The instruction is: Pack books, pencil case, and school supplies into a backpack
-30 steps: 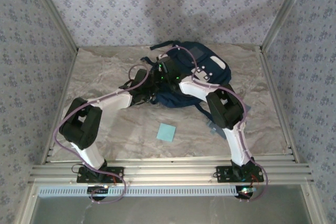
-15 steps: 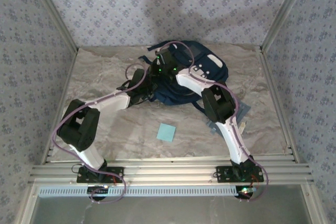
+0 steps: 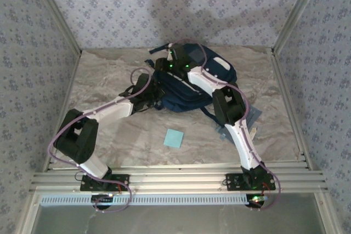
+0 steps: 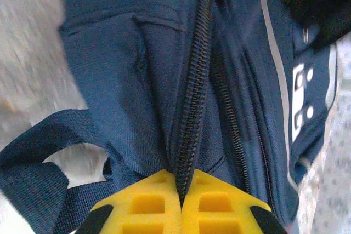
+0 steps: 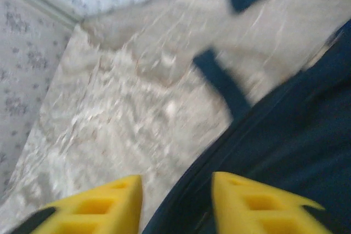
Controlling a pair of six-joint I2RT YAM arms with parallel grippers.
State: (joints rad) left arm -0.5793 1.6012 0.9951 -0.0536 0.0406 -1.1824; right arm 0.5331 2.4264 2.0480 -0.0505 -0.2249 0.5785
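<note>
**Navy backpack lies at the far middle of the surface, one tool clamped on it**

The backpack [image 3: 192,86] lies flat on the marble-patterned surface [image 3: 109,75], near the back wall and between the two arms. Its fabric is navy blue, with a thin white trim stripe along the front and grey and white patches that carry small round dots. A dark zipper [image 4: 192,108] runs along its body, and dark straps [image 4: 33,168] spread out at the left side.

The left tool [image 4: 181,193] is closed, and its yellow fingers pinch the backpack just at the zipper line. The right tool [image 5: 176,201] stands with its jaws apart above the far edge of the backpack. Whether it touches the fabric cannot be told, because this view is blurred.

The small light-blue pad [image 3: 174,137] lies alone on the surface, nearer to the arm bases and well apart from the backpack. The grey-blue pencil case [image 3: 221,132] lies partly under the right arm.
</note>
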